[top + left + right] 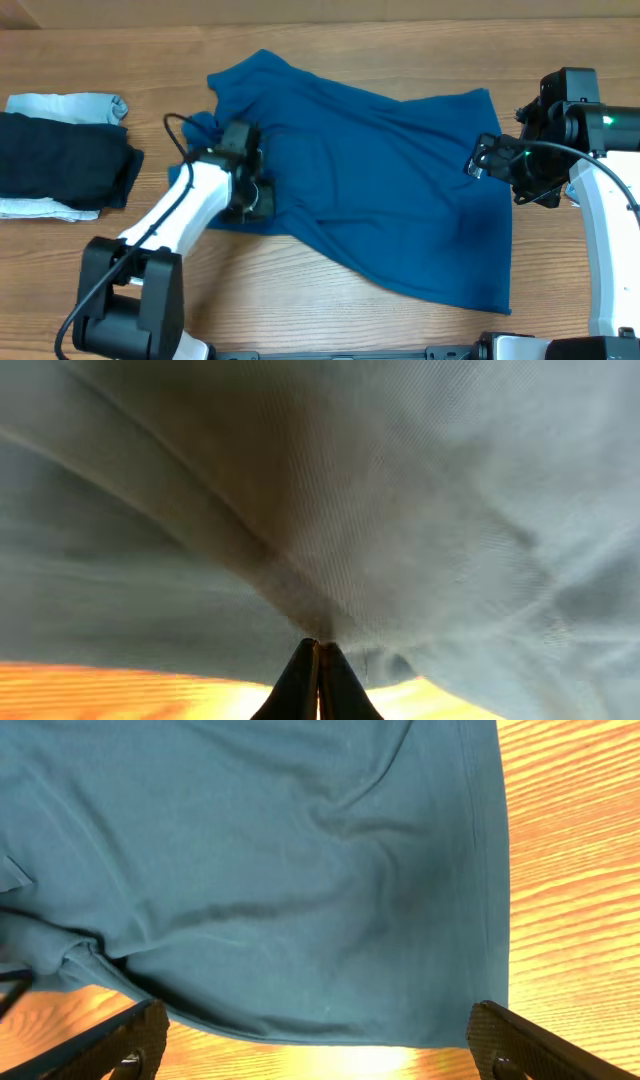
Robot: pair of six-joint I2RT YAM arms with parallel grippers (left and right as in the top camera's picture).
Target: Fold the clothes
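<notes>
Left arm point(180, 200): glossy white rounded link, black blocky base at 7 o'clock of the overhead view, black boxy wrist housing. Thin black cable point(166, 124) looped off the wrist and run down to the base. Right arm point(604, 250) at 3 o'clock: white link as well, black motor housings above it, two small green lights point(606, 122), black cable arcing between joints. Left gripper point(318, 658): black tapered fingers, narrowing to thin tips. Right gripper point(320, 1045): dark matte fingers point(128, 1038) with flat, bevelled edges.
</notes>
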